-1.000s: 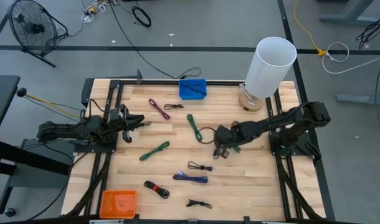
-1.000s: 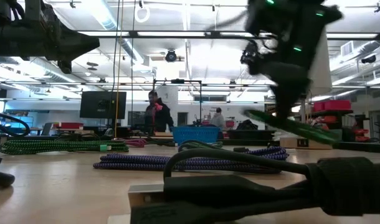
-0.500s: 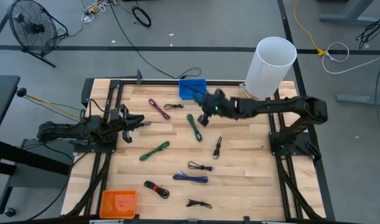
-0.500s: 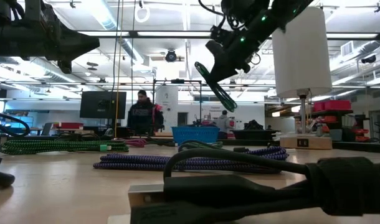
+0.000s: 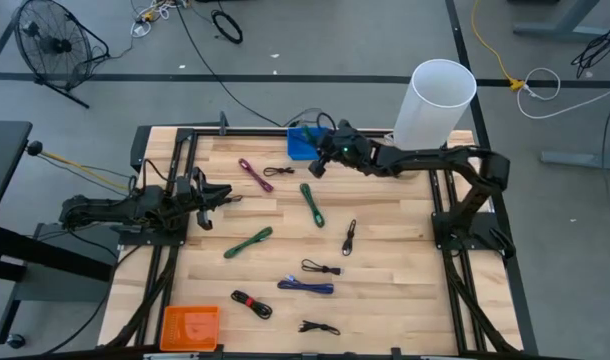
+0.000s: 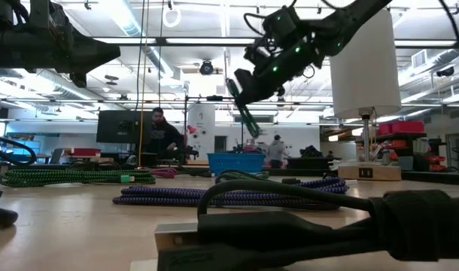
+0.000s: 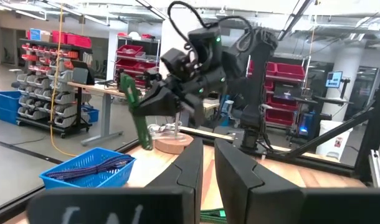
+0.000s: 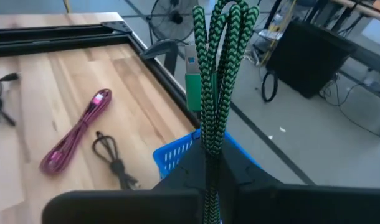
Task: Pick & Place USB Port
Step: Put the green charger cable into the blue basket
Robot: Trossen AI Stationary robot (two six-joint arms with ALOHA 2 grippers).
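Several cables lie scattered on the table (image 5: 405, 240): a pink one (image 5: 253, 173), green ones (image 5: 311, 203), black ones (image 5: 348, 237). Right fingers (image 5: 319, 160) pinch a green braided cable (image 8: 216, 74) over the blue basket (image 5: 303, 148), bundle dangling looped and folded, connector showing. Left fingers (image 5: 217, 197) wait at the table's left edge, nearly closed, holding nothing.

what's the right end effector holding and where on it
A bundled green braided cable, pinched around the middle of the bundle by the right end effector; both ends are free.

Green braided USB cable (image 8: 216, 74), looped bundle (pinched upright), raised over blue basket (image 5: 303, 146)
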